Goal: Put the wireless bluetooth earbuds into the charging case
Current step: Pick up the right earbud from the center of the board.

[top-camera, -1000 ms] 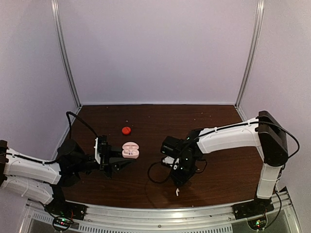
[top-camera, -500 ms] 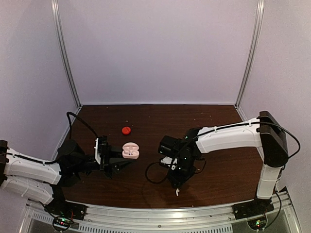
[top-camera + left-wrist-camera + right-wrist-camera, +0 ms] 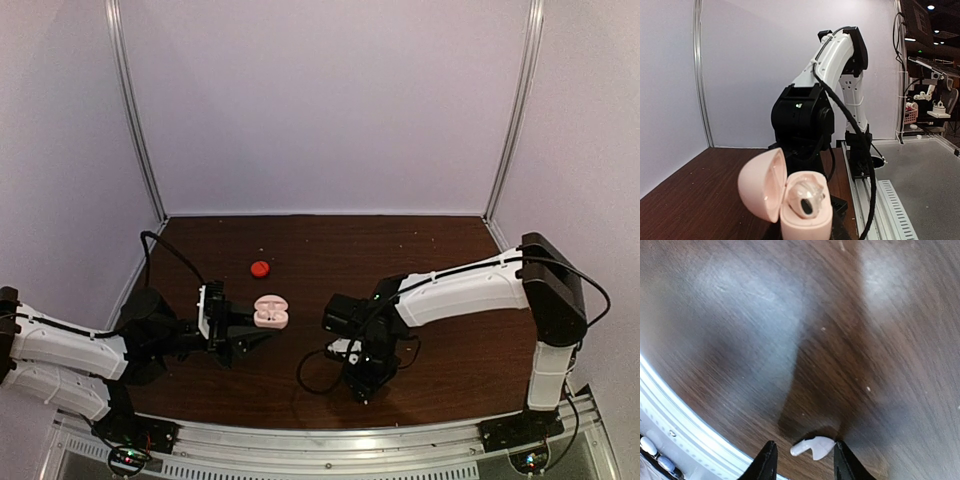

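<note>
A pink charging case (image 3: 270,313) with its lid swung open is held above the table, my left gripper (image 3: 243,331) shut on its base. In the left wrist view the case (image 3: 807,222) shows one pale earbud (image 3: 807,200) seated inside, beside the raised lid (image 3: 762,185). My right gripper (image 3: 362,390) points down at the table near the front edge. In the right wrist view its gripper (image 3: 805,460) stands open, with a white stemmed earbud (image 3: 814,446) lying on the wood between the fingertips, close against the right one.
A small round red-orange object (image 3: 260,268) lies on the brown table behind the case. The metal front rail (image 3: 685,435) runs close by the white earbud. The right arm (image 3: 805,115) stands just beyond the held case.
My right gripper has shifted toward the front edge, moving over the white earbud, which it now covers from above. The left arm and case have barely moved.
</note>
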`<state>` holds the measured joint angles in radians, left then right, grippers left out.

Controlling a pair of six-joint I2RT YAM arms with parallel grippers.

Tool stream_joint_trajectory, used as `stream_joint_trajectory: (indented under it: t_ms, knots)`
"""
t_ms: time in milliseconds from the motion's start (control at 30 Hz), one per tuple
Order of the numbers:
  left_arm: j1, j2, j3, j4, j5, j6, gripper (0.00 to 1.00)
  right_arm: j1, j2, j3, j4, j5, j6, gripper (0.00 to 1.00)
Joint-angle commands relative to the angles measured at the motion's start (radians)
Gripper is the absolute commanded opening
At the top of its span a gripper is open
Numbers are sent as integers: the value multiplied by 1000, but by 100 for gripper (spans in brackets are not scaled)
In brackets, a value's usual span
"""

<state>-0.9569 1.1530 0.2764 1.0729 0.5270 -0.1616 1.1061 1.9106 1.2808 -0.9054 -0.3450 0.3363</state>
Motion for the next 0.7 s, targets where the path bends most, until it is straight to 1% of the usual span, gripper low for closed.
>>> stream_joint_trajectory:
  t_ms: [0, 167, 300, 367, 467, 667]
  knots:
    - [-2, -12, -3, 39, -8, 11, 0, 27, 65, 55, 2, -29, -49, 37]
    - [-1, -13, -5, 40, -11, 12, 0, 57, 95, 120, -47, 10, -97, 36]
    - [-2, -8, -5, 45, -9, 8, 0, 67, 104, 141, -79, 51, -115, 32]
    - [-2, -11, -5, 44, -10, 8, 0, 74, 109, 149, -105, 87, -122, 31]
    - [-2, -12, -4, 44, -10, 10, 0, 91, 118, 172, -146, 156, -136, 32]
    - [-2, -10, -3, 45, -6, 5, 0, 125, 126, 216, -181, 253, -191, 37]
